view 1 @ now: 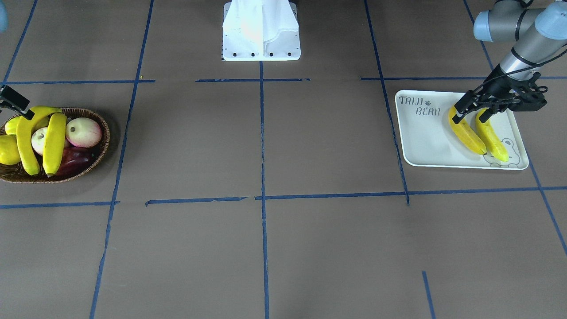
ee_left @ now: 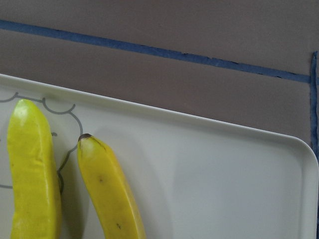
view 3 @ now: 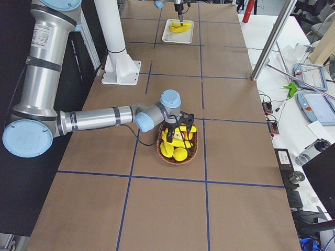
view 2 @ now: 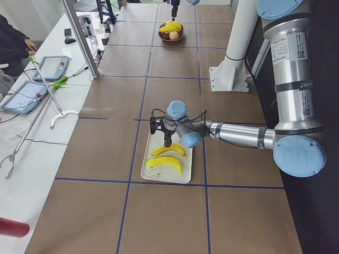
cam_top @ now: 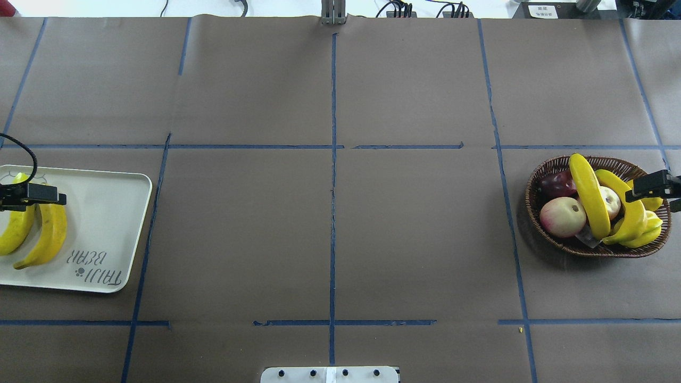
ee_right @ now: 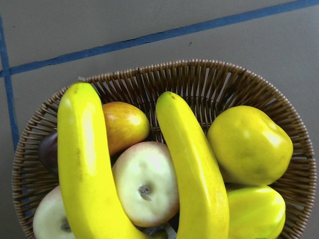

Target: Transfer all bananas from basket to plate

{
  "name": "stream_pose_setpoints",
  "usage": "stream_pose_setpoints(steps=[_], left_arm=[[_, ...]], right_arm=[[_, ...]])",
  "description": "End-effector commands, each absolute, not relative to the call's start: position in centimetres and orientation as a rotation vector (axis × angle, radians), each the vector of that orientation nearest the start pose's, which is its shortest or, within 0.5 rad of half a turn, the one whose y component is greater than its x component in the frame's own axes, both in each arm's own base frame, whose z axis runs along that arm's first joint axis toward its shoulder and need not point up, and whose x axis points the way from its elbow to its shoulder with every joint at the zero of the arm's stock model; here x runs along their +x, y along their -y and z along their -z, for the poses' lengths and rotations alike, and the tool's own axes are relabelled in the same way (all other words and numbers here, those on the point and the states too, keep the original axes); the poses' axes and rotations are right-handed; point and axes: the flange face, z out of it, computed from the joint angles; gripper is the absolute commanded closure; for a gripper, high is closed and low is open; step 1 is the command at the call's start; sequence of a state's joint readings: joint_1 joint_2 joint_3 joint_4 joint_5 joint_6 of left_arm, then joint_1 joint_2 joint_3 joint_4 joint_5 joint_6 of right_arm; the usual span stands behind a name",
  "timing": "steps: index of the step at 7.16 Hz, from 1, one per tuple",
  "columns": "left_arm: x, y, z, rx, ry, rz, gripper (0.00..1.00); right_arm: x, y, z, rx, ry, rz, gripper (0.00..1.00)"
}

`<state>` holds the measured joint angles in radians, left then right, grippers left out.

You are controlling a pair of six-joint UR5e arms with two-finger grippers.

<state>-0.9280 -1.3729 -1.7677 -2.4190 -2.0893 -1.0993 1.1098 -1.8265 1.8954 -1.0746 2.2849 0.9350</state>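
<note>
- Two bananas [view 1: 467, 133] are lying side by side on the plate [view 1: 425, 141], nearly parallel. The end of each farther from the robot is reaching onto the bear drawing [view 1: 510, 144].
- The plate is sitting flat on the counter [cam_top: 415, 229], on the robot's left side.
- The left gripper [view 1: 472, 113] is hanging over the ends of these two bananas nearest the robot. Its jaws are standing released, spread wide and grasping nothing. They are not touching the fruit.
- Two more bananas [cam_top: 588, 194] are resting in the basket [cam_top: 533, 186], lying across the top of the other fruit.
- The basket is sitting on the counter on the robot's right side, well apart from the plate.
- Under and beside these bananas, the basket is also holding a pink-and-white apple [cam_top: 563, 216], a dark red fruit [cam_top: 556, 183], a round yellow fruit [ee_right: 249, 144] and a yellow-green ridged fruit [ee_right: 254, 211].
- The right gripper [cam_top: 652, 191] is hovering over the end of the basket farthest from the plate. Its jaws are standing released and grasping nothing.
</note>
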Motion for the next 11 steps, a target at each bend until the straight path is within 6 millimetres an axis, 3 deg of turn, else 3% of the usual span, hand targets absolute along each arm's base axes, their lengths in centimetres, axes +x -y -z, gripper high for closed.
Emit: stream_pose_setpoints(steps=[1,7,8,9,10,11], left_arm=[[19.7,40.4,-56.0,0.163,-0.949,0.201,0.01],[20.3,41.0,-55.9,0.165,-0.952,0.199,0.01],[20.3,41.0,-55.9,0.165,-0.952,0.199,0.00],[20.4,41.0,-55.8,0.167,-0.953,0.197,0.01],[20.4,41.0,-55.8,0.167,-0.953,0.197,0.00],[20.4,41.0,-55.9,0.166,-0.952,0.197,0.00]], right_arm=[[-11.5,38.4,-57.6,-0.020,0.923,-0.325,0.00],[-14.4,38.2,-58.9,-0.059,0.905,-0.281,0.01],[-14.5,38.1,-59.0,-0.061,0.904,-0.279,0.10],[-14.4,38.1,-59.2,-0.063,0.902,-0.280,0.31],[-14.5,38.2,-59.2,-0.063,0.902,-0.280,0.61],[-14.6,38.2,-59.1,-0.061,0.904,-0.274,0.85]])
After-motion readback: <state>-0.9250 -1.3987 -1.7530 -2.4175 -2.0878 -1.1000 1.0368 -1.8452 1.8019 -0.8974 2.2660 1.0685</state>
